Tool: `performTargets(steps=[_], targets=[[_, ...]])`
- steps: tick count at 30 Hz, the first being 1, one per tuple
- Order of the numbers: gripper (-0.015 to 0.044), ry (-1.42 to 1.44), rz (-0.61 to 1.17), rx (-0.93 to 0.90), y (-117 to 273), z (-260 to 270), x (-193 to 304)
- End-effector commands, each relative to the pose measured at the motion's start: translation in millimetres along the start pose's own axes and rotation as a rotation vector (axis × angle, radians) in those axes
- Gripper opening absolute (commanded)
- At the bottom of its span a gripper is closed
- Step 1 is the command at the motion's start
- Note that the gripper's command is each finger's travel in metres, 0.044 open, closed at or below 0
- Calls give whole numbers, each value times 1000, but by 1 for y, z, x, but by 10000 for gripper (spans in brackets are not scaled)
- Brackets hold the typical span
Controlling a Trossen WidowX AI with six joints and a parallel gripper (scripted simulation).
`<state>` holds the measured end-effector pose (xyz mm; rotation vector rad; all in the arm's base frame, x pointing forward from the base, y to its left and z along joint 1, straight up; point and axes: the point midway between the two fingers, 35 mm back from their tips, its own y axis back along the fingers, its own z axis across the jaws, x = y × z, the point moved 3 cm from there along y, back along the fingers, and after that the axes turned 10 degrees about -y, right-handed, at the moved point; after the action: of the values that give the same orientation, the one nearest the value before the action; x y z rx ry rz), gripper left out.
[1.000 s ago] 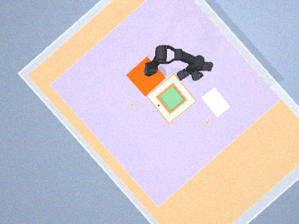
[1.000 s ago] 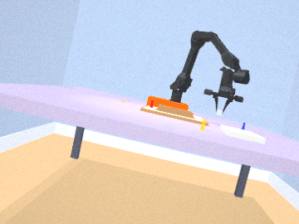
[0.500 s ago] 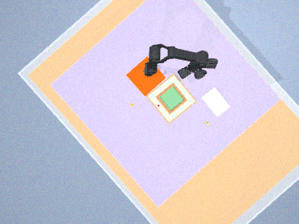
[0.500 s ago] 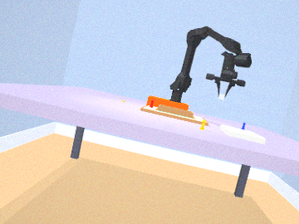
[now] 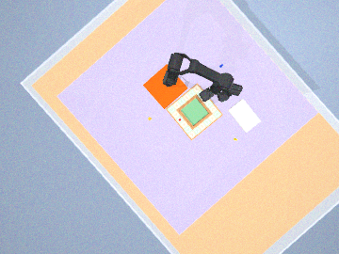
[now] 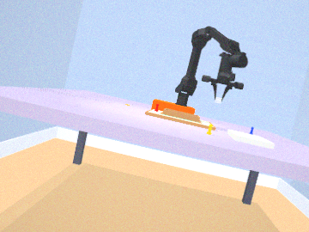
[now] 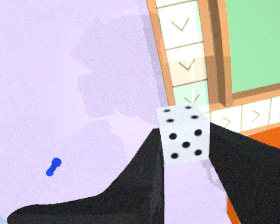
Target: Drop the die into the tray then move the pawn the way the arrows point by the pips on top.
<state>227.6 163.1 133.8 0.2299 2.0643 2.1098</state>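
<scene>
gripper: we see the gripper clamped on the die, black fingers on both sides of it
die: white, black pips, held up off the table; in the exterior view it sits at the fingertips, well above the surface
die position: in the wrist view it hangs over the board corner, just outside the tray
edges: we note the tray's raised brown rim between the green floor and the ring of squares; board edge runs next to bare lilac table
open room: air on all sides of the raised gripper in the exterior view; arm stands behind the board
tray: green inside, we see nothing in the part that shows
board contents: red pawn on the ring at the board's left edge in the top view
other items: orange slab touching the board; white pad apart to the right; blue pawn and yellow pawn on the table
writing: only arrow marks on the squares, no text we can read
</scene>
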Motion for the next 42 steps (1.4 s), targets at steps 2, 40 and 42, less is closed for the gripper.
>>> performTargets(steps=[2,40,42], targets=[[0,20,-3,4,-4,-15,-14],[0,126,-223,-32,-33,-132,-74],[0,127,-289,-47,-34,-132,-73]])
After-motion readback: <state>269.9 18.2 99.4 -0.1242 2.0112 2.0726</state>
